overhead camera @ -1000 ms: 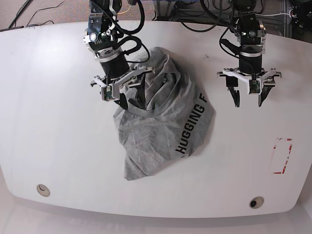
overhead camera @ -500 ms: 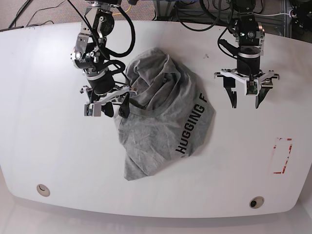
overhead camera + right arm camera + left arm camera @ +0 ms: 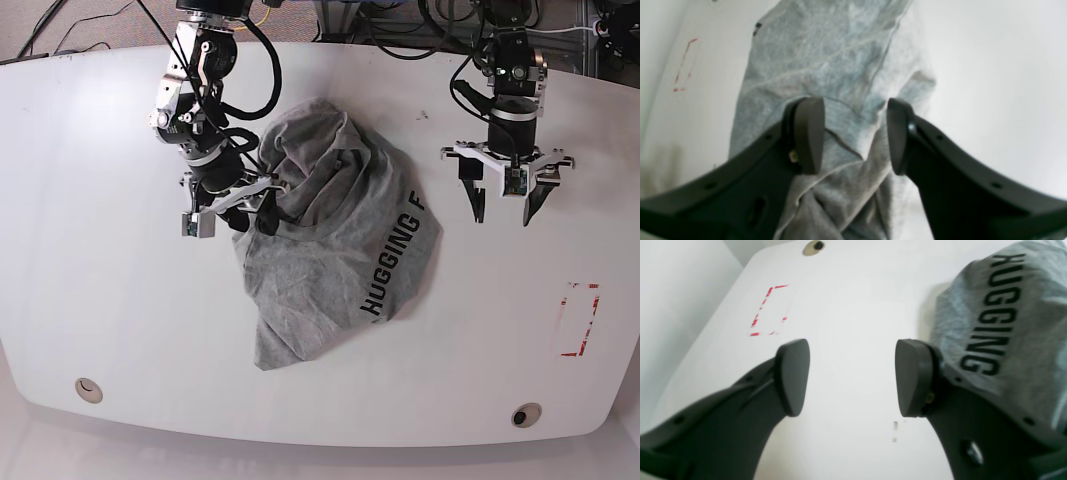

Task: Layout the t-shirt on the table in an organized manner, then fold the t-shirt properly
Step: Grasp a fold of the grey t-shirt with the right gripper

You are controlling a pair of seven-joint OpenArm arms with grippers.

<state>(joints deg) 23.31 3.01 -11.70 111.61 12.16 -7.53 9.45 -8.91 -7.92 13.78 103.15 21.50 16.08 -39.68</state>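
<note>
The heather-grey t-shirt [image 3: 330, 235] lies crumpled in the middle of the white table [image 3: 100, 280], with black "HUGGING F" lettering [image 3: 392, 262] showing. My right gripper [image 3: 252, 220] hangs open over the shirt's left edge. In the right wrist view its fingers [image 3: 808, 135] straddle a fold and collar seam of the t-shirt [image 3: 826, 60], not closed on it. My left gripper [image 3: 503, 213] stands open over bare table, right of the shirt. In the left wrist view the left gripper [image 3: 851, 378] is empty and the t-shirt [image 3: 1007, 323] lies beside one finger.
A red rectangular outline [image 3: 578, 320] is marked near the table's right edge. Two round holes [image 3: 88, 389] [image 3: 525, 414] sit near the front edge. Cables run behind the far edge [image 3: 400, 45]. Bare table lies left, right and in front of the shirt.
My right gripper moved off the shirt's collar area leftward and down, then settled at the shirt's left edge. The upper folds did not shift. The left gripper barely moved.
</note>
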